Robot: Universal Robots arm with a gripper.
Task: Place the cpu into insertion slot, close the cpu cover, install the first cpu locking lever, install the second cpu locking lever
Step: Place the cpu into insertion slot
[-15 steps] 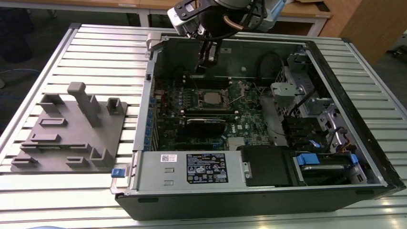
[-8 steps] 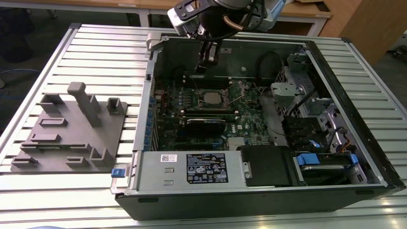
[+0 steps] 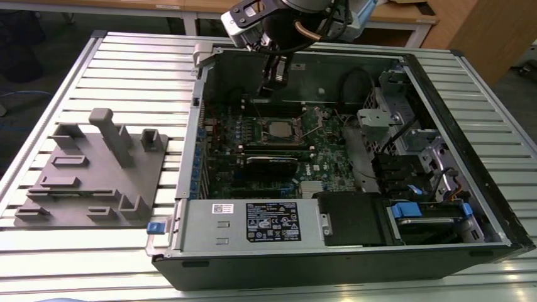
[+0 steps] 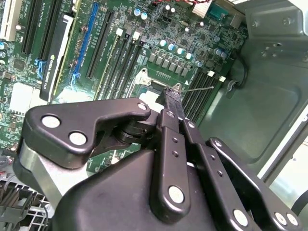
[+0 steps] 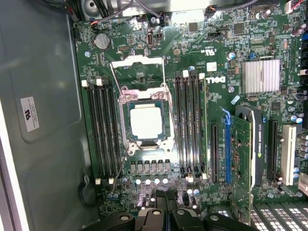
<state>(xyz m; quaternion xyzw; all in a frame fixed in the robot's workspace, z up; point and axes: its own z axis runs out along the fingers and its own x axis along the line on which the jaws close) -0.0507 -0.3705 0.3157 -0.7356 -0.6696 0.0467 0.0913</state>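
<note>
The gripper (image 4: 172,97), fingers pinched together with nothing visible between them, hangs inside the open computer case (image 3: 470,157) over the motherboard (image 5: 231,72), near the insertion slot (image 5: 124,120). The cpu (image 5: 146,121) lies flat in that slot, silver top up, its edges square with the flanking memory slots (image 5: 190,125). The cpu cover (image 5: 137,59) stands raised at the slot's edge farthest from the gripper.

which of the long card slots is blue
The slot right beside the graphics card, on the side facing the chip; the other long slots are black or white.
</note>
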